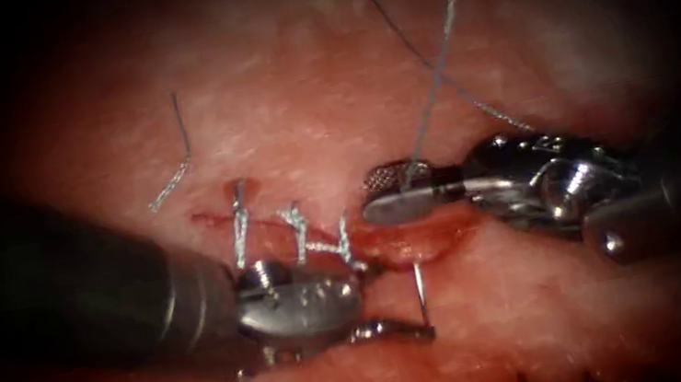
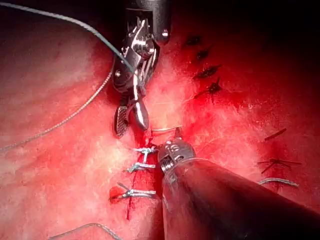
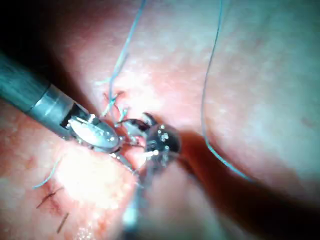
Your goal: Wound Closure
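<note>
Endoscope view: the tissue carries three stitches left of the gaping cut. The right tool hovers with jaws parted, empty; the left tool, jaws closed, pinches the needle near its end — a tip grip may let it swivel. Left wrist view adds the needle's arc crossing the cut, and the slack thread that could snag.

The endoscope looks down from above and in front, close on the cut in the tissue. The left wrist view looks along its shaft toward the same cut and stitches. The right wrist view sits nearer still, seemingly facing the same stitches.
</note>
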Controlling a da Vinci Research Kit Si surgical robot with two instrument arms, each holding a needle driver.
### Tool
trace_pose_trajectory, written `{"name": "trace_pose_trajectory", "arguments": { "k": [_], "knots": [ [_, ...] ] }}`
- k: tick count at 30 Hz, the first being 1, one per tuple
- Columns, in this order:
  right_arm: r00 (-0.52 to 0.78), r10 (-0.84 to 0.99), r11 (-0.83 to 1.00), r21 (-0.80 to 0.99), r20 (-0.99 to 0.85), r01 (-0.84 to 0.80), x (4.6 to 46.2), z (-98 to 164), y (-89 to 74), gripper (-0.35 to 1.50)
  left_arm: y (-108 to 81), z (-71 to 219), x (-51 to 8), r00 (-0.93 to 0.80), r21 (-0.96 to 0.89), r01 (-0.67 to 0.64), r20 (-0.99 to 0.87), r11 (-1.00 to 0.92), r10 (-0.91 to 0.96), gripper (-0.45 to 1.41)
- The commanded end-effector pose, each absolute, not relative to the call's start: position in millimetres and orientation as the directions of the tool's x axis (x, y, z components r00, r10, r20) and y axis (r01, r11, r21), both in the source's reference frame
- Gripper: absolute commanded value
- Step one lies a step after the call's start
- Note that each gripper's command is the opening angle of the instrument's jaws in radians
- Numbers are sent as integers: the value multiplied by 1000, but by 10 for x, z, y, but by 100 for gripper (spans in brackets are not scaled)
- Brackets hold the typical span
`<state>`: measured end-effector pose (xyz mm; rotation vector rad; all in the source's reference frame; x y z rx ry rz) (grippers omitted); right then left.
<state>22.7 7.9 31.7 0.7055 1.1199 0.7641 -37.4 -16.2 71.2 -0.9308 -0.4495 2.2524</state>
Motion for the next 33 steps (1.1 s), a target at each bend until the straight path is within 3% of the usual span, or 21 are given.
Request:
{"name": "trace_pose_trajectory", "arguments": {
  "k": [1,4,9,20,23,24,25,33],
  "knots": [
    [247,782,619,760,-573,-196,229,324,79,106,-175,717,-378,-537,-528,-436,-496,-728,682,47],
    [267,670,742,627,-693,-236,226,324,94,128,-175,717,-378,-537,-528,-436,-496,-728,682,47],
    [204,620,778,561,-757,-284,223,316,110,137,-175,716,-378,-539,-528,-436,-494,-728,682,47],
    [169,558,815,498,-812,-297,224,307,120,120,-176,717,-378,-544,-522,-431,-500,-736,673,47],
    [170,557,816,497,-813,-296,223,308,120,79,-176,717,-379,-547,-522,-431,-498,-736,673,47],
    [161,554,822,507,-817,-260,220,309,120,-22,-176,717,-379,-547,-521,-431,-498,-736,673,47],
    [162,554,826,513,-817,-235,219,310,120,-35,-176,717,-379,-547,-521,-431,-498,-736,673,47],
    [224,648,761,607,-728,-232,209,323,125,-35,-177,717,-379,-556,-515,-425,-500,-745,663,47]
  ]
}}
